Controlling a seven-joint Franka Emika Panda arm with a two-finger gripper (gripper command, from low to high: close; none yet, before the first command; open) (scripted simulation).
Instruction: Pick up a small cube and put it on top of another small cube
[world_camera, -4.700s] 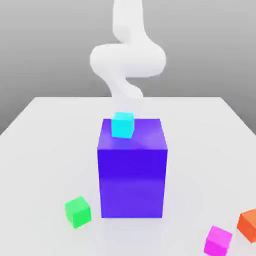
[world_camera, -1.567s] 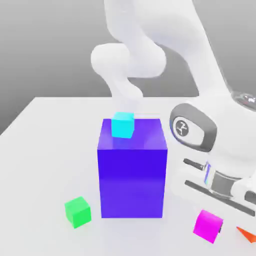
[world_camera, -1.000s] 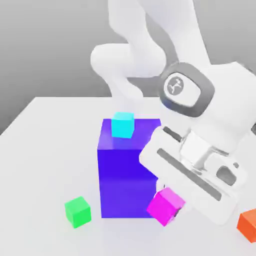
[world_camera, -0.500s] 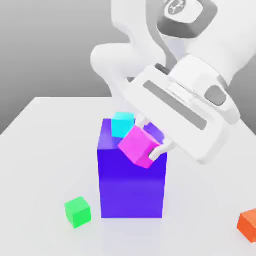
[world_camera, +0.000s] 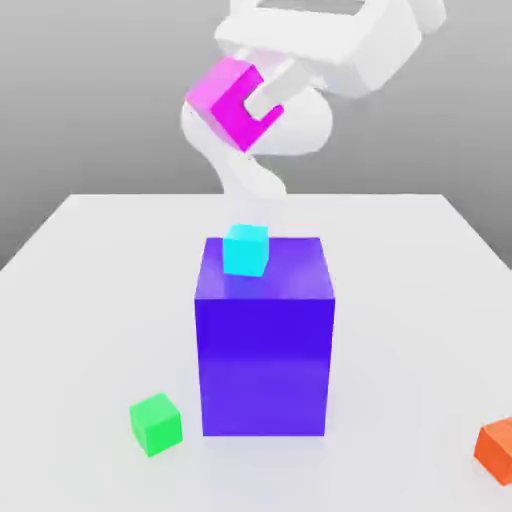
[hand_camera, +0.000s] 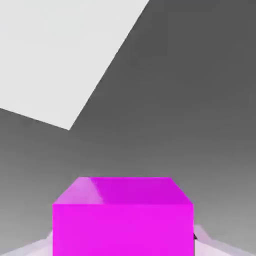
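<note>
- Green cube (world_camera: 155, 424): sits on the white table (world_camera: 90, 300) near the front, toward the exterior view's left, just beside the lower corner of the big blue-purple block (world_camera: 264, 345) but not touching it.
- Big blue-purple block: stands upright at the middle of the table, one flat face turned to the camera.
- Cyan cube (world_camera: 245, 249): rests on the top of the block, about midway between its front and back edges and slightly toward the exterior view's left.
- Magenta cube (world_camera: 233, 101): held in the air, well above the block and the cyan cube, tilted with one corner pointing down. In the hand view the magenta cube (hand_camera: 122, 216) sits close before the camera, with a pale finger showing at either side of it.
- Gripper (world_camera: 247, 103): fingers clamped on the magenta cube; one white finger (world_camera: 272, 92) lies across the cube's near face, reaching down from the white hand at the top of the frame.
- Orange cube (world_camera: 496, 450): lies on the table at the front edge, at the exterior view's far right, partly cut off by the frame, well apart from the block.
</note>
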